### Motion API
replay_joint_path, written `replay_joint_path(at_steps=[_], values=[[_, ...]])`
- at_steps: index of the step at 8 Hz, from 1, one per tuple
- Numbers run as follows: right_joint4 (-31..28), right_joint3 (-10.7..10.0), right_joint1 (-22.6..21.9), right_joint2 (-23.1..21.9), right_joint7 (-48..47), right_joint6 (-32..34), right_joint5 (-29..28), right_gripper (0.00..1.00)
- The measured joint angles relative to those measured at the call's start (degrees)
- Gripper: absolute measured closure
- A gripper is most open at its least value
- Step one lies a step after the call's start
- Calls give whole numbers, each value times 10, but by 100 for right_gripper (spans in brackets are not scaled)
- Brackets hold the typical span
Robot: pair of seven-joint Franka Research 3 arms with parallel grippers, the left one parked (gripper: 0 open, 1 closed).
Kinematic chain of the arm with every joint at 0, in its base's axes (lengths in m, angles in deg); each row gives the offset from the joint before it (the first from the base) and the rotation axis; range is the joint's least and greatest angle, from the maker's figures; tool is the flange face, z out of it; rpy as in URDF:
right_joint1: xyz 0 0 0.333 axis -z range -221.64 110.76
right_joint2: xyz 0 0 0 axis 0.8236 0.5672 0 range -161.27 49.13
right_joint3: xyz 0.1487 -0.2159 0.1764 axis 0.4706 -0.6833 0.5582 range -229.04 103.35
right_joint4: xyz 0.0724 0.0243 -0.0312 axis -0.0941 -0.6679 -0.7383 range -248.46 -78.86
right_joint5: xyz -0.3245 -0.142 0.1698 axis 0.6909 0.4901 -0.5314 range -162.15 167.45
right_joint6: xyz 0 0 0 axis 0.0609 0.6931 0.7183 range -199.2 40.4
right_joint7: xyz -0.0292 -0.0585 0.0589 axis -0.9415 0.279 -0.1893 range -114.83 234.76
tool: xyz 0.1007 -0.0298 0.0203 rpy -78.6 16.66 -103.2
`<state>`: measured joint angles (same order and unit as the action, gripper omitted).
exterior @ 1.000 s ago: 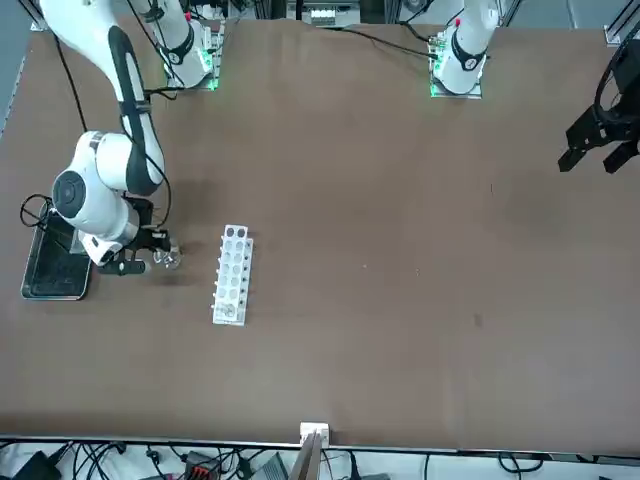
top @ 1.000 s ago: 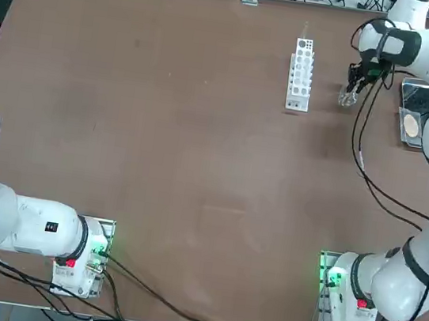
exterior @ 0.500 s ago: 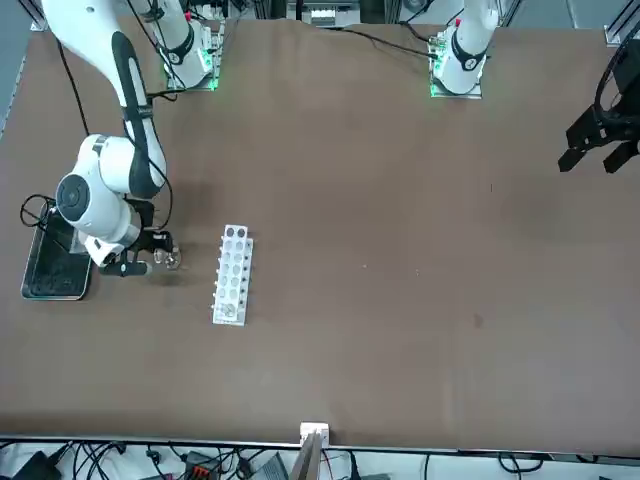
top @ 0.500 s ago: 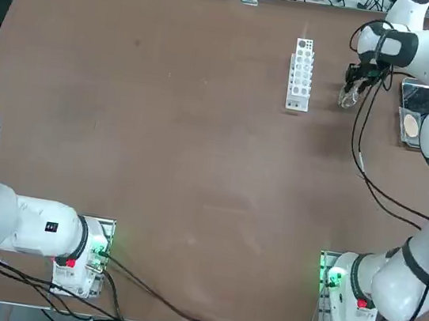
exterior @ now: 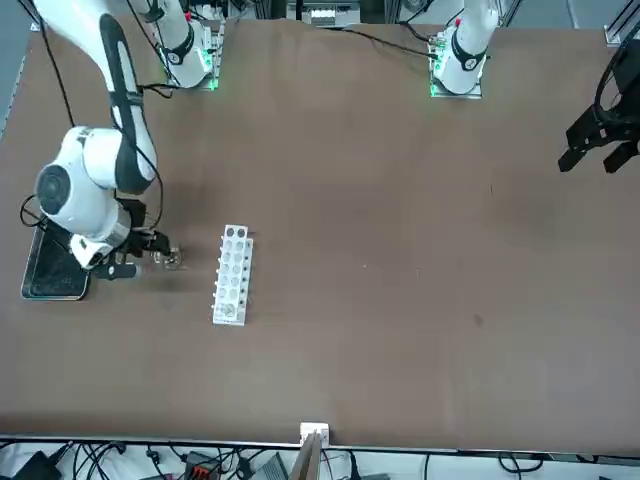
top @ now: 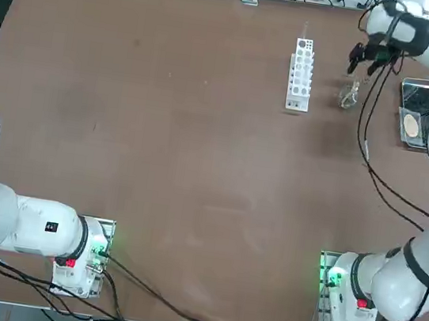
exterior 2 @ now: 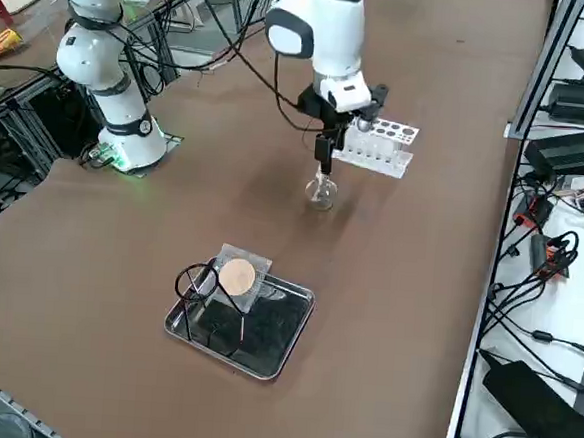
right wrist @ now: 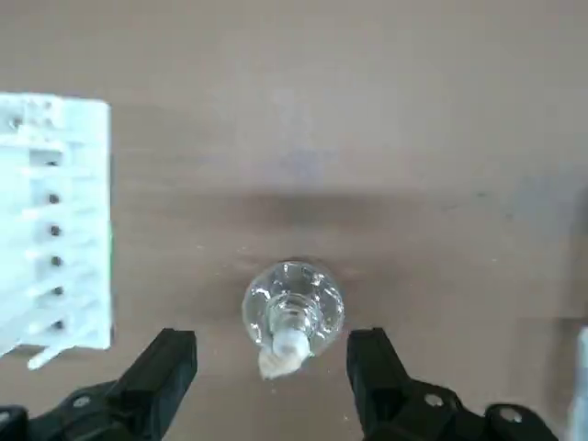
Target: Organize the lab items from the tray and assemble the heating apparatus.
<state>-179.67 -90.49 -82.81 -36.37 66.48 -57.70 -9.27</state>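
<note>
The small glass burner (right wrist: 294, 312) stood upright on the table (top: 198, 166), in the far right part of the scene, with its wick pointing up. Around it we saw the right gripper (right wrist: 273, 340), its two fingers spread wide, one on each side of the burner's line, and nothing held between them. The fingertips were above the burner and apart from the glass; the opening ran roughly left to right. The burner is round, so no long axis had to be matched.

To the left of the burner was the white holed rack (top: 301, 75), its long side running near to far. To the right, well apart, lay the metal tray (exterior 2: 296, 345) with the black wire stand (exterior 2: 177, 283) and the tan disc (exterior 2: 237, 276) on its square mesh (exterior 2: 259, 267).

We judged that the burner was in its place for the assembly, and that the stand should come next. For this the gripper needed to rise straight first, then travel right to the tray; a sideways start could tip the glass.
</note>
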Motion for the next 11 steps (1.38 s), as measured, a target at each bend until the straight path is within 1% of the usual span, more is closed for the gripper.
replay_joint_path(at_steps=[1, 2, 4, 5, 6, 9, 10, 11], values=[[27, -21, 0, -6, 8, 37, 1, 0], [44, -46, 1, -11, 26, 62, 2, 0], [50, -99, 6, -13, 78, 75, 3, 0], [50, -114, 19, -12, 111, 75, 4, 0], [50, -121, 42, -10, 150, 74, 5, 1], [51, -124, 134, 9, 272, 56, 5, 4], [51, -124, 158, 15, 279, 54, 4, 8], [51, -124, 177, 18, 260, 53, 3, 15]])
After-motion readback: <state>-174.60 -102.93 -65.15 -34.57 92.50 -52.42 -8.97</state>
